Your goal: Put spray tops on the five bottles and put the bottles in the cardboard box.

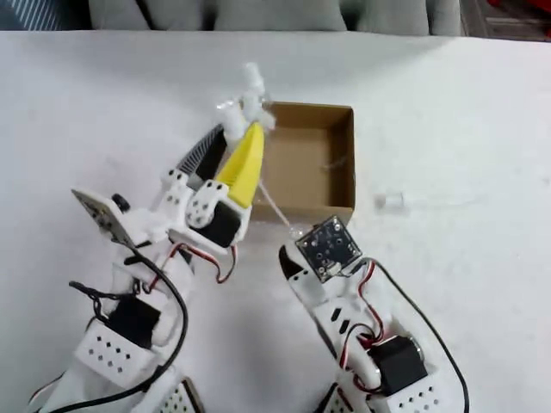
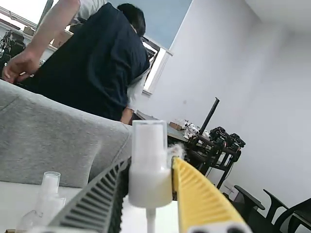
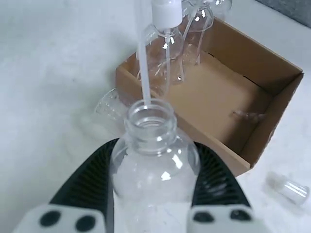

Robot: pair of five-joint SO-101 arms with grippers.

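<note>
We are judging the main risk to be the thin dip tube [image 3: 143, 63]. It is hanging from above the right gripper [image 3: 155, 148] and only reaching the far rim of the open neck, so we cannot tell whether its tip is inside. If the spray top [image 2: 148, 145] is lowered off-line, the tube is likely to bend against the rim or slide down outside the bottle [image 3: 153, 174]. The clear plastic is probably slick, so a downward push or twist could be turning the bottle in its grasp, or tipping the top in the left gripper [image 2: 148, 182].

The left gripper is clamping the spray top by its collar between a ribbed black finger and a yellow one, nearly closed. The right gripper is spread wider, its two black fingers pressing the bottle's shoulders, with the neck standing up between them.

Just beyond the right gripper the cardboard box [image 3: 272, 82] is sitting on the desk [image 3: 48, 58] with capped bottles [image 3: 165, 48] inside. A careless swing there could be knocking them.
</note>
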